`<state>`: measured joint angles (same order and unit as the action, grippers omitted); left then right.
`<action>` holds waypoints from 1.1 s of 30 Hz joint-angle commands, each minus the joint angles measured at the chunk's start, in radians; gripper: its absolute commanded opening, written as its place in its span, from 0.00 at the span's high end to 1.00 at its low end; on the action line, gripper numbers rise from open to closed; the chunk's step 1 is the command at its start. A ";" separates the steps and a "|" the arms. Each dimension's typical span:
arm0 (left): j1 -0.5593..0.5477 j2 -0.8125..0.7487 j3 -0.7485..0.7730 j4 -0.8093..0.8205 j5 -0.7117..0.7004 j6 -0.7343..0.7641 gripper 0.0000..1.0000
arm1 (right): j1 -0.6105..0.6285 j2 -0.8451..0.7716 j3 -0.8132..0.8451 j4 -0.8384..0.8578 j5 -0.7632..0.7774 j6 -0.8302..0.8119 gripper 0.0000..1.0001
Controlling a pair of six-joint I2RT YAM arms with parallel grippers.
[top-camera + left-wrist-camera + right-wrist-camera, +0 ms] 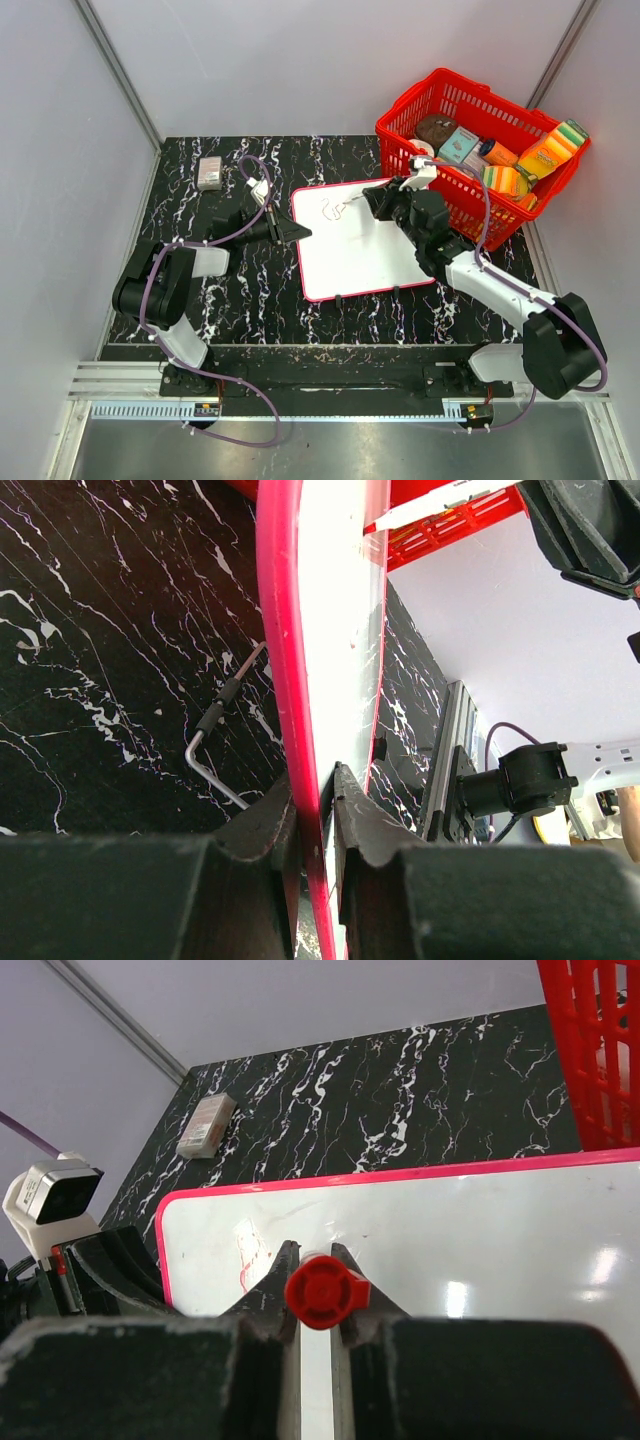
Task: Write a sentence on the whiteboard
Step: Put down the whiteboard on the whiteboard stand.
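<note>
The whiteboard (360,250), white with a thin red rim, stands propped up at a slant in the middle of the table. A few thin red strokes of the sentence (328,210) sit near its far left corner and show faintly in the right wrist view (250,1255). My left gripper (297,233) is shut on the board's left rim (300,680), one finger on each side of it. My right gripper (372,198) hovers over the board's far edge, shut on a white marker (352,205) whose red end cap (322,1293) faces the camera. The marker's tip points at the writing.
A red basket (408,98) full of packaged groceries stands at the back right, close behind the right gripper. A small pinkish box (210,172) lies at the back left. A bent metal rod (215,742) is behind the raised board.
</note>
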<state>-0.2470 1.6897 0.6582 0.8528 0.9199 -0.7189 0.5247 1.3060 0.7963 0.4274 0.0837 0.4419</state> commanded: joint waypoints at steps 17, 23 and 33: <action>-0.018 -0.024 0.009 0.015 0.010 0.081 1.00 | 0.005 -0.028 -0.011 -0.070 -0.044 -0.005 1.00; -0.018 -0.024 0.009 0.015 0.008 0.081 1.00 | 0.005 -0.036 -0.032 -0.084 -0.061 0.003 1.00; -0.018 -0.022 0.009 0.014 0.008 0.081 1.00 | 0.005 -0.073 -0.059 -0.104 -0.024 -0.006 1.00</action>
<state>-0.2470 1.6897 0.6582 0.8452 0.9199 -0.7189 0.5247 1.2518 0.7452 0.3637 0.0330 0.4541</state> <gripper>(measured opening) 0.187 0.133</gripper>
